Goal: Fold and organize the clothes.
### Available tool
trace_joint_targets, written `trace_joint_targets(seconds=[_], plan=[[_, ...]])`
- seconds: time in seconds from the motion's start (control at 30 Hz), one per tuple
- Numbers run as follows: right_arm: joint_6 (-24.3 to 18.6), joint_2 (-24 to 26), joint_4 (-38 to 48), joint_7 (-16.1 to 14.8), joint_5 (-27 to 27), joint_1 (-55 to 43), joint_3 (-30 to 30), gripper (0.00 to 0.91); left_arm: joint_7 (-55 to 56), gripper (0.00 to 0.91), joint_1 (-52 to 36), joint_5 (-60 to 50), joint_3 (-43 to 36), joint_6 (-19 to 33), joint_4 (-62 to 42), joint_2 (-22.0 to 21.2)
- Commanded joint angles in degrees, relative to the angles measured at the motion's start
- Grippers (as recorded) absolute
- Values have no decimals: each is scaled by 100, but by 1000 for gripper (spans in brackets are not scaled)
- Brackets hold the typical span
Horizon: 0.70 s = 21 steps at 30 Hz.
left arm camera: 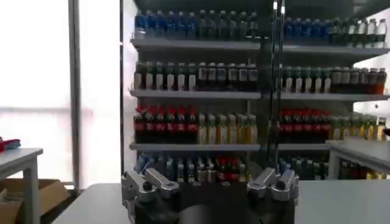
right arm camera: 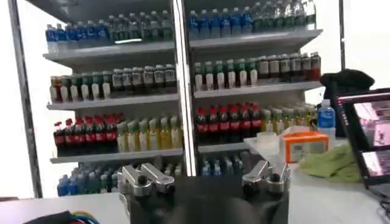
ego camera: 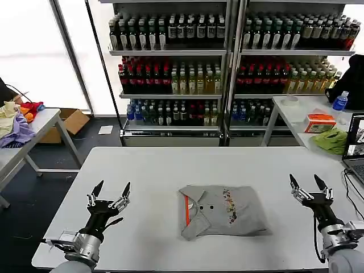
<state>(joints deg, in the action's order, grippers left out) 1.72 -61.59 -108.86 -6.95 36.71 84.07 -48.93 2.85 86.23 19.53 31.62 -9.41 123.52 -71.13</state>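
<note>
One folded light grey shirt lies on the white table, a little right of centre and near the front edge. It shows an orange-red trim strip, buttons and a multicoloured chest print. My left gripper is raised above the table's front left, open, its fingers pointing level towards the shelves and holding nothing. At the front right my right gripper is also raised and open, empty. Both stand well away from the shirt. The wrist views look level towards the shelves, each with the open left gripper or right gripper at the base.
Drink shelves stand behind the table. A side table with coloured clothes is at the left. At the right a table carries an orange box, a green cloth and a laptop. A cardboard box sits on the floor.
</note>
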Motion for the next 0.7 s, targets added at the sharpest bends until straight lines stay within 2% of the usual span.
trace_joint_targets(seconds=[0.03, 0.7], plan=[[-263, -98, 329, -734, 96, 214, -689, 907, -2, 907, 5, 7, -28, 15, 14, -1], [-383, -116, 297, -651, -25, 211, -516, 907, -46, 907, 46, 36, 54, -19, 105, 64]])
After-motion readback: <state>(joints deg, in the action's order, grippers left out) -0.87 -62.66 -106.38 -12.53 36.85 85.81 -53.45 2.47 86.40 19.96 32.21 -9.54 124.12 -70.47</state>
